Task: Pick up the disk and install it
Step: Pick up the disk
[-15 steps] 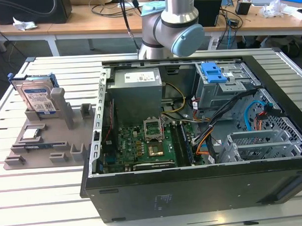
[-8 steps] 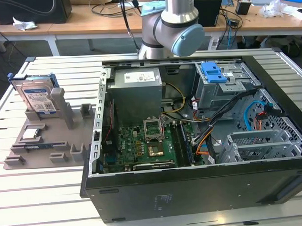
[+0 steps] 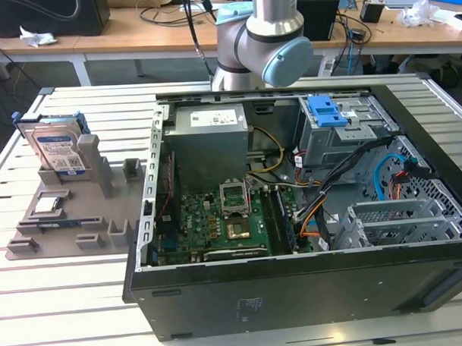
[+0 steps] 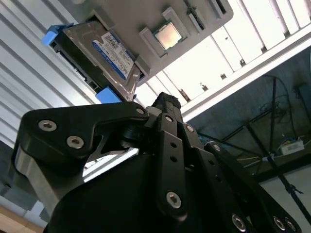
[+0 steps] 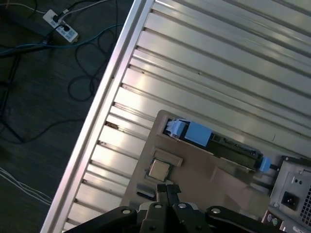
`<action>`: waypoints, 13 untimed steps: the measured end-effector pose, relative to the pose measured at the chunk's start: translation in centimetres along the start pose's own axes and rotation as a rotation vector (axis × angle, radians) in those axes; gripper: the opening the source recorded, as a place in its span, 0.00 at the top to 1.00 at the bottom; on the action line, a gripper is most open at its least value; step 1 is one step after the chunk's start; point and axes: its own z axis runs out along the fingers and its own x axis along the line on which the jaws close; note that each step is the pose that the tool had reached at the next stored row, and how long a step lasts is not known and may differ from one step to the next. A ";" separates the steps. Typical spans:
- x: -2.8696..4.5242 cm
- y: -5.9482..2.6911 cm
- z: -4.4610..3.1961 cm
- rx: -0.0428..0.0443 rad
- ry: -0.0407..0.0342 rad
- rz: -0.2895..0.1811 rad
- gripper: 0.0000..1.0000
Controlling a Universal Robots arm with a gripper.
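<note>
The disk (image 3: 59, 145) leans upright in a slot of the grey holder plate (image 3: 81, 224) at the exterior view's left, with blue rails on its edges and a white-and-blue label facing out. Both wrist views show the disk (image 4: 104, 53) (image 5: 214, 141) from above, well apart from my gripper. My gripper (image 4: 165, 103) (image 5: 167, 188) hangs high over the holder plate with its black fingers together and nothing between them. The arm (image 3: 264, 35) stands behind the computer case.
The open computer case (image 3: 296, 292) lies on the slatted table, with a motherboard, a power supply (image 3: 211, 143), a drive cage carrying a lone blue bracket (image 3: 326, 110) and loose cables. A small square chip (image 3: 48, 202) (image 4: 168, 35) (image 5: 159, 170) sits on the holder plate. Cables lie on the floor (image 5: 43, 73).
</note>
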 end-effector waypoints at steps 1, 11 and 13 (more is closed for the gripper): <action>0.00 0.00 0.00 -0.0003 0.0003 -0.012 0.89; 0.00 0.00 0.00 -0.0047 0.0051 -0.192 0.89; 0.00 0.00 0.00 -0.0054 0.0058 -0.219 0.89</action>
